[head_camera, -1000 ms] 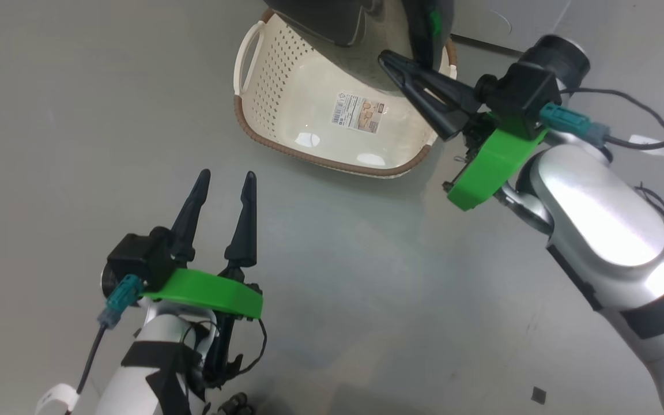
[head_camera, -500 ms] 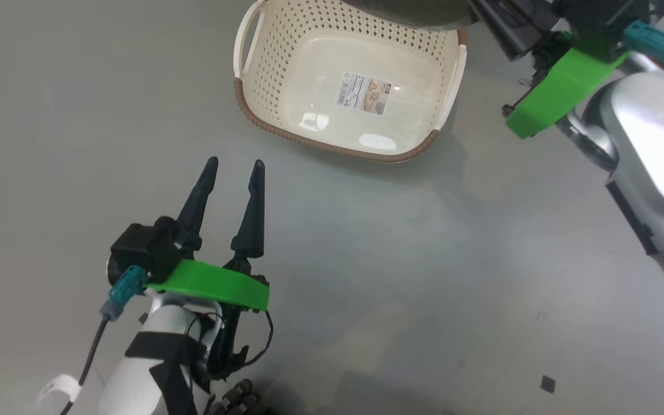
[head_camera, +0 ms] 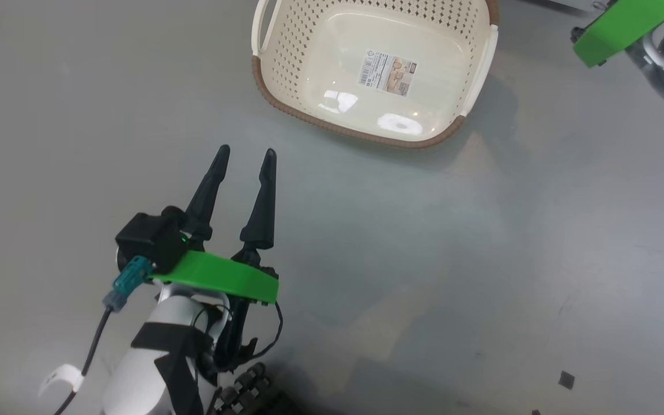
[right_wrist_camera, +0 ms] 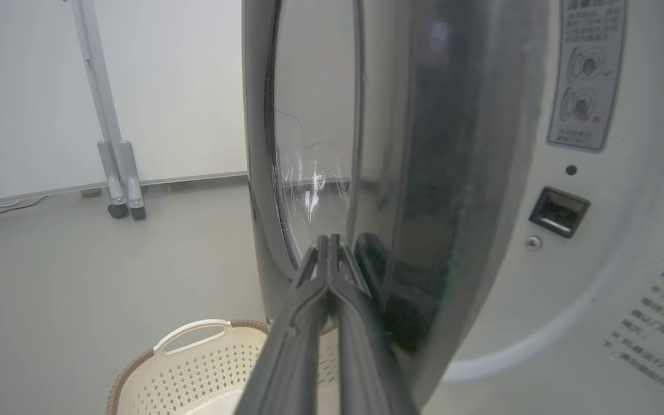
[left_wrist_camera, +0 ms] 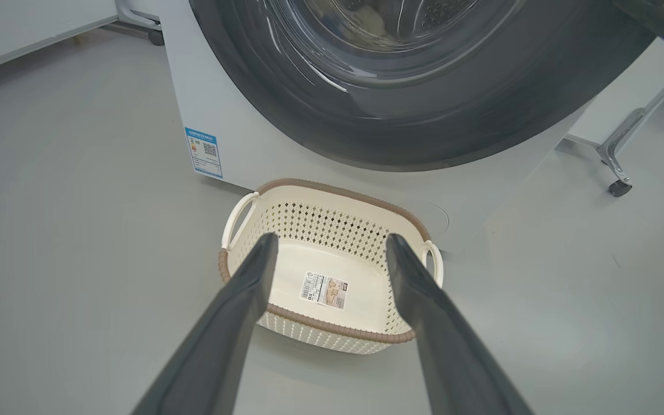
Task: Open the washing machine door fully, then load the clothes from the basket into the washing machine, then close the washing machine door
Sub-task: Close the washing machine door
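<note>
1. Right, in the head view the left gripper [head_camera: 245, 153] is seen low on the left above the grey floor [head_camera: 424, 259], its jaws released and spread, nothing between them. The basket [head_camera: 355, 129] is found at the top centre on that floor, well apart from the gripper, its label [head_camera: 388, 73] showing on the bare bottom. A green bracket [head_camera: 620, 26] of the right arm is caught in the top right corner.
2. Over in the left wrist view, the basket is framed between the spread jaws, set just before the washing machine [left_wrist_camera: 240, 115], whose blue sticker [left_wrist_camera: 204, 153] is spotted low on the white front. The washing machine door [left_wrist_camera: 424, 132], black-rimmed around glass, is seen above the basket.
3. And in the right wrist view, the right gripper [right_wrist_camera: 327, 239] is shown with jaws clenched on nothing, tips up by the door's glossy face; contact cannot be told. The door is seen nearly edge-on, standing off the machine's front, the latch socket [right_wrist_camera: 558, 210] left uncovered.
</note>
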